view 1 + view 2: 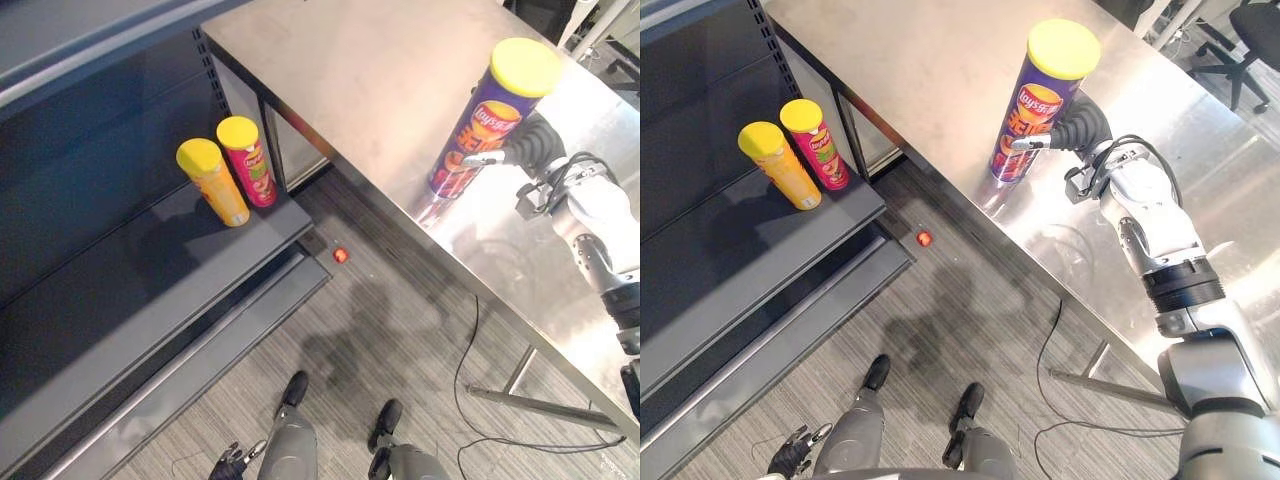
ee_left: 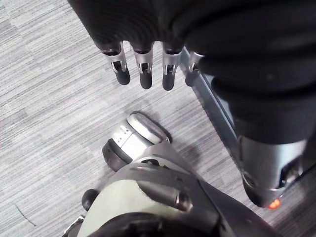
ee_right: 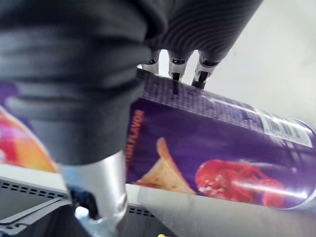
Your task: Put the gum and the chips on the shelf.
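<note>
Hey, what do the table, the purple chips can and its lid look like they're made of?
Table: brushed metal, likely stainless steel, with a dull sheen that faintly mirrors the can standing on it.
Purple chips can: probably cardboard under a glossy printed wrap; bright highlights streak along it in the right wrist view.
Lid: smooth matte yellow plastic, by the look.

The right arm [image 1: 1150, 235], down the right side of the frame, was silver-grey, built of smooth rounded segments; a black ringed band [image 1: 1180, 285] sat between two of them; the right hand [image 1: 1075, 128] wore a dark ribbed cover over its back and wrist; its fingers [image 3: 174, 66] were silver with dark tips, and its thumb [image 3: 101, 192] was plain silver; the left hand [image 2: 148, 24], at the top of the frame, had the same dark ribbed cover; below it ran a row of silver, dark-tipped digits [image 2: 143, 74].
</note>
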Robot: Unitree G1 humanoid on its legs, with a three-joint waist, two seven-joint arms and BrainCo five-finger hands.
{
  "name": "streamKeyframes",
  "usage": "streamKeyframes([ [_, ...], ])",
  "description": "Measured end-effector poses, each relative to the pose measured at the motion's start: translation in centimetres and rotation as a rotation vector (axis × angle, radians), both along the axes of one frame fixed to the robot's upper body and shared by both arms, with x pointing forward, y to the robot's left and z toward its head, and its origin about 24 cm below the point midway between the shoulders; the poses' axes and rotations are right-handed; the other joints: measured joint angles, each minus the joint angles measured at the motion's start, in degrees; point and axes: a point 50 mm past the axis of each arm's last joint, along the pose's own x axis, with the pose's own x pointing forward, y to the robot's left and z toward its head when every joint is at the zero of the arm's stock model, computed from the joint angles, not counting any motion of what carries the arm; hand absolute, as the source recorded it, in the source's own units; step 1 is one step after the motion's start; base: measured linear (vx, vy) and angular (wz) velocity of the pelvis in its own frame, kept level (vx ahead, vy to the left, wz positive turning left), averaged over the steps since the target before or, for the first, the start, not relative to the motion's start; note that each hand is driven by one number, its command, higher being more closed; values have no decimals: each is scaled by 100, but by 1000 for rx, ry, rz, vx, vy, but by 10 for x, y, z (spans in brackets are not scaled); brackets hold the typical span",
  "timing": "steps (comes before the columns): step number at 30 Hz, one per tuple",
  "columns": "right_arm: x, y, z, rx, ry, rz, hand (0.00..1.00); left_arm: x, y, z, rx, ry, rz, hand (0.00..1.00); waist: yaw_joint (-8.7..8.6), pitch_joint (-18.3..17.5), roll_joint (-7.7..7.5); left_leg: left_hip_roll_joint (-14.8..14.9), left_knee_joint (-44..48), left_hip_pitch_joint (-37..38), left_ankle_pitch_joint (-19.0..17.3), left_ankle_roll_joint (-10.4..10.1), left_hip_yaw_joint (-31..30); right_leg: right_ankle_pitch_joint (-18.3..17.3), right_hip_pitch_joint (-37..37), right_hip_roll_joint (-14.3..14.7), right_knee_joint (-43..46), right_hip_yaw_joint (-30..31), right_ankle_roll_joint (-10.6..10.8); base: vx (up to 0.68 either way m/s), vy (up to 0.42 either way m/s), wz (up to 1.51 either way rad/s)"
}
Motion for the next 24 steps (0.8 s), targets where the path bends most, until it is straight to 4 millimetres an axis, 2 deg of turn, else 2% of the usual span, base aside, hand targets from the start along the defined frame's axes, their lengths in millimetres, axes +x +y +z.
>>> streamKeyframes([
  [9, 1, 2, 7, 7, -22, -13, 100, 3, 0, 0, 11, -3, 5, 0, 5, 48, 0, -2, 1, 0, -2, 1, 9, 1, -4, -3, 0, 7, 0, 16, 4, 0],
  [22, 4, 10, 2, 49, -18, -5, 100, 2, 0, 0, 10, 5, 12, 0, 0, 48, 1, 13, 0, 119, -8, 2, 156, 4, 27, -5, 7, 160, -4, 12, 5, -5],
  [24, 2, 7, 8, 69, -38, -12, 100, 3, 0, 0, 10, 5, 13, 0, -5, 48, 2, 15, 0, 146, -10, 1, 163, 4, 48, -5, 11, 172, -4, 6, 2, -2],
])
